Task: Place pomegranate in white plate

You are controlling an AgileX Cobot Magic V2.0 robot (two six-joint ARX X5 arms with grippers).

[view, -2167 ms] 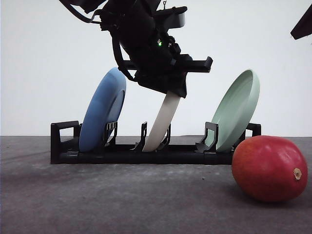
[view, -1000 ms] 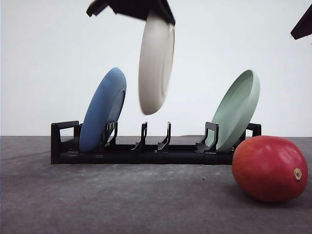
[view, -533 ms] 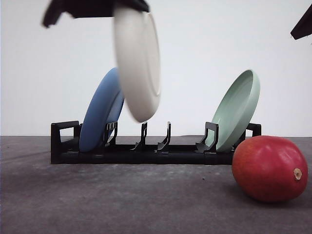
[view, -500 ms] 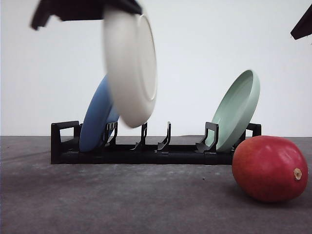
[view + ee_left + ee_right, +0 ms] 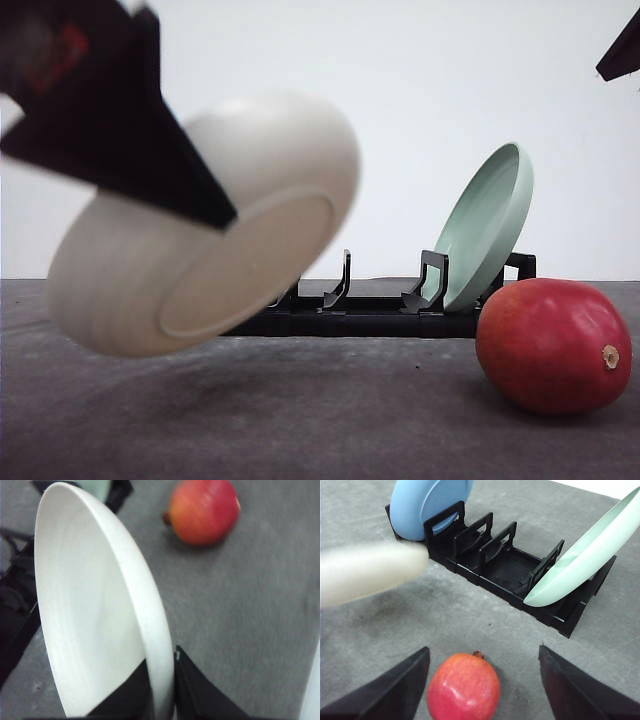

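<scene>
Your bench is a dark grey, matte, slightly textured surface. Two things rest directly on it. The pomegranate lies on its side toward your right, its tan stem nub facing right in the front view. Behind it, the black plate rack runs across the bench, its right end close behind the fruit. In the right wrist view you can see bare grey bench between the rack and the pomegranate.

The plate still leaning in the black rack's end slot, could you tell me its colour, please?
Pale green plate, clearest in the right wrist view.
</scene>
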